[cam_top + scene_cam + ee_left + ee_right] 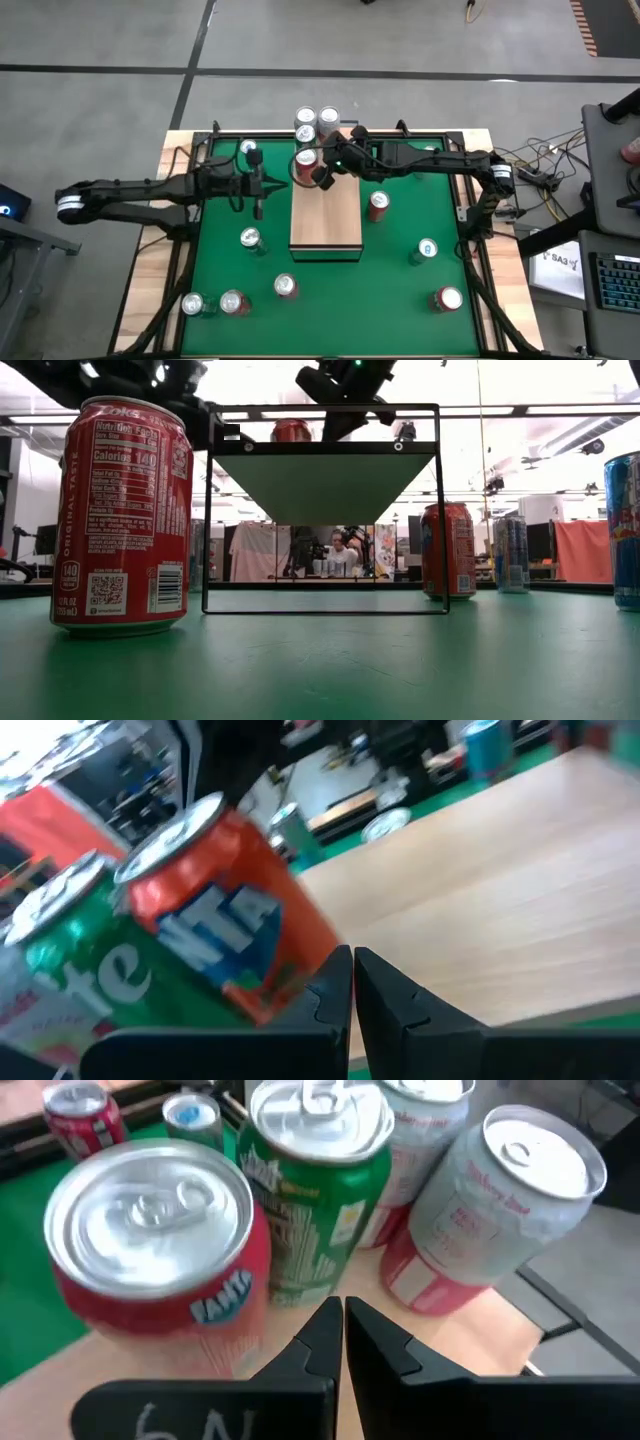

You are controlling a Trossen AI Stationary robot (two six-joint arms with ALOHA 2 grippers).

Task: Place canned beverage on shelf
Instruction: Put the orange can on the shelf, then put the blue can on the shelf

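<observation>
While both grippers have their fingers pressed together and empty, the right gripper (322,177) hovers over the far end of the shelf (326,225), just beside the Fanta can (160,1250) standing there with three more cans behind it. The left gripper (257,207) is moving over the green mat (400,260) left of the shelf.

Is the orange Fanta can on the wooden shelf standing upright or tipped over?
Upright. The orange Fanta can stands on the pale wooden shelf with its silver lid facing up, beside the green can.
</observation>
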